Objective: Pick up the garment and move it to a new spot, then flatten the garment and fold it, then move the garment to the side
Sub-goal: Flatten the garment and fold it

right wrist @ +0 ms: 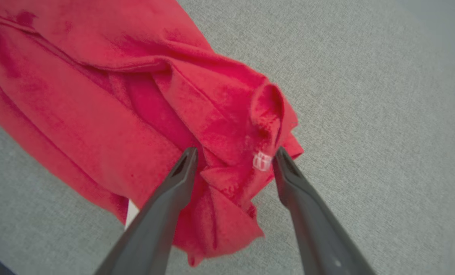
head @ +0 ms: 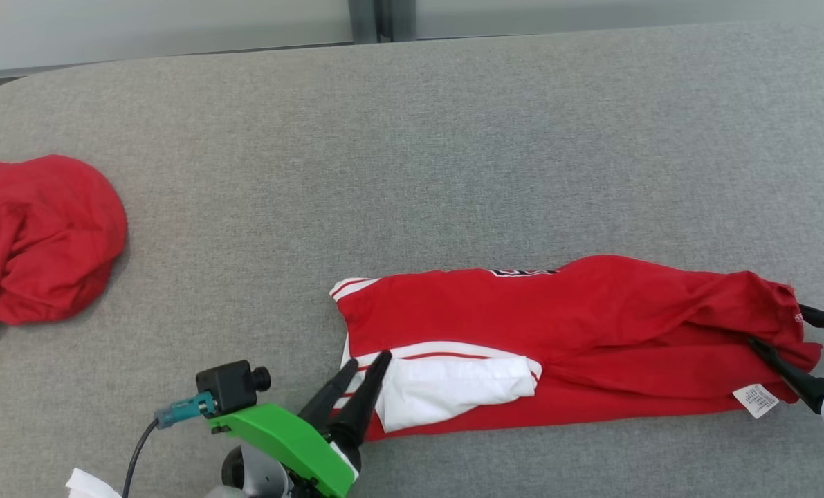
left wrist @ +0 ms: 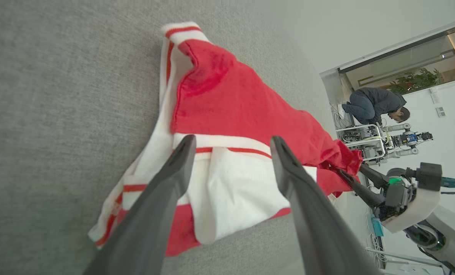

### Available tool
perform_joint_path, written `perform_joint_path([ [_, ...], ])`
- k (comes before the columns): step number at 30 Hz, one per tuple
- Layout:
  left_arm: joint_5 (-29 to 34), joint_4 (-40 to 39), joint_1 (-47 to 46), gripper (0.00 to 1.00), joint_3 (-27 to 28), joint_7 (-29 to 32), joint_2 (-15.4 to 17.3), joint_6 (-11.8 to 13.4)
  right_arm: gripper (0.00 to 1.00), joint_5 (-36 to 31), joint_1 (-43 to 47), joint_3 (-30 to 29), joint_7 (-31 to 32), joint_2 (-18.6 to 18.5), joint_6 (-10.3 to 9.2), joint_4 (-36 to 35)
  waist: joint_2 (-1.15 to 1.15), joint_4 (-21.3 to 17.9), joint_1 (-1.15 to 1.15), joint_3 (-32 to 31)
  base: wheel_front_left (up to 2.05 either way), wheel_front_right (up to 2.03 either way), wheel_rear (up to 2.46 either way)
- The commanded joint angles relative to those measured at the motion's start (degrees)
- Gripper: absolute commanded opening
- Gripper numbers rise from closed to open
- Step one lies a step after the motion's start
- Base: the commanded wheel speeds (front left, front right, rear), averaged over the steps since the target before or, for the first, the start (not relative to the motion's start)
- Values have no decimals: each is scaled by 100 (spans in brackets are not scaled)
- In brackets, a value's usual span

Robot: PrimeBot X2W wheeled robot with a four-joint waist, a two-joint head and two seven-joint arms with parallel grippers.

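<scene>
The red garment (head: 564,332) lies stretched lengthwise on the grey surface (head: 412,138), on the side nearest me. It is folded into a long band, with a white sleeve on top at its left end. My left fingers (head: 376,373) stand apart over that white sleeve, clamped on nothing. My right fingers (head: 771,354) are spread too, straddling the bunched red right end beside a small white label. Another red cloth (head: 38,235) sits well apart at the far left.
</scene>
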Motion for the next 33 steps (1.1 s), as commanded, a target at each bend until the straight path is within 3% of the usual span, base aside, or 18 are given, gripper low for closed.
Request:
perform_joint_path([
  [1,95,108,-120,100,36,-119,-29,35,100,-25,33,12,8,-12,-8,10,0,-54,0,-14,0,0,0],
  [7,757,577,-291,100,171,-929,34,146,100,232,203,-290,-55,-24,-8,147,0,-153,0,-102,0,0,0],
  [12,1492,624,-84,100,269,-2039,83,294,100,1014,688,-988,-153,151,-8,286,0,-153,0,-304,0,0,0],
  [16,1894,438,275,100,480,-2424,-2,480,100,1508,1062,-1654,-186,380,-8,318,0,-131,0,-474,0,0,0],
  [22,2936,-7,871,100,920,-2468,-256,512,100,1519,1247,-2531,-20,1388,-5,702,0,-77,0,-534,0,0,0],
  [29,3884,-109,1259,100,1320,-2471,-544,167,100,854,927,-2948,411,2328,-6,1430,0,40,0,-501,0,0,0],
  [33,4015,-19,1345,100,1457,-2472,-582,21,100,520,767,-3186,535,2718,-6,1911,0,93,0,-508,0,0,0],
])
